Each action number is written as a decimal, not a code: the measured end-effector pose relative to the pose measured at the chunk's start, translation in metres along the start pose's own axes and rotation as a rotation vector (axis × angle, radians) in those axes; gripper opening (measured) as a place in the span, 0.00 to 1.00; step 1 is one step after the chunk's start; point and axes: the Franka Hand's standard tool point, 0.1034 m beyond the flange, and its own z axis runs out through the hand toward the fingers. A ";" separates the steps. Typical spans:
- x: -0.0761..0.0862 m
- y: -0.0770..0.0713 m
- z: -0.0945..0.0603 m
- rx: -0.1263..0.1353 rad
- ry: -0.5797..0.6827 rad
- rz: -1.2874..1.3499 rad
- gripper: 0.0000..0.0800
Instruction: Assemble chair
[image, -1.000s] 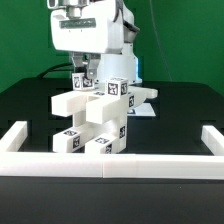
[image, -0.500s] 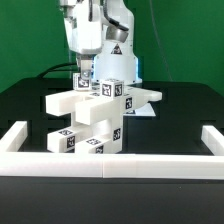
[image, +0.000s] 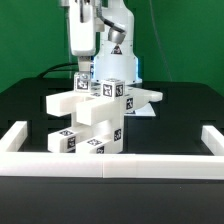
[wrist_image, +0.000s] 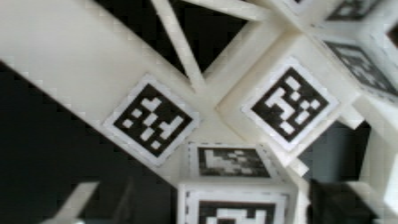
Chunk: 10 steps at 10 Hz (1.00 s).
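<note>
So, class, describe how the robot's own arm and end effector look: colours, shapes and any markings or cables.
The arm is glossy white with rounded, bulky segments and darker grey joints. A small dark triangular mark sits on its white casing. The end effector is a white, boxy body narrowing downward. A dark cable trails behind it on the exterior view's left. The fingertips cannot be made out clearly.

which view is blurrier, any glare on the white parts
Wrist view: very close, the chair fills the frame, tags at the edges soft, nearer tags sharper. Exterior view: evenly lit and sharp enough; chair bright against the black table, with no harsh glare.
</note>
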 end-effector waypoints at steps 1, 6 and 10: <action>-0.002 0.000 0.001 -0.002 0.001 -0.022 0.76; -0.001 0.001 0.001 -0.002 0.003 -0.416 0.81; -0.001 0.001 0.001 -0.011 0.011 -0.802 0.81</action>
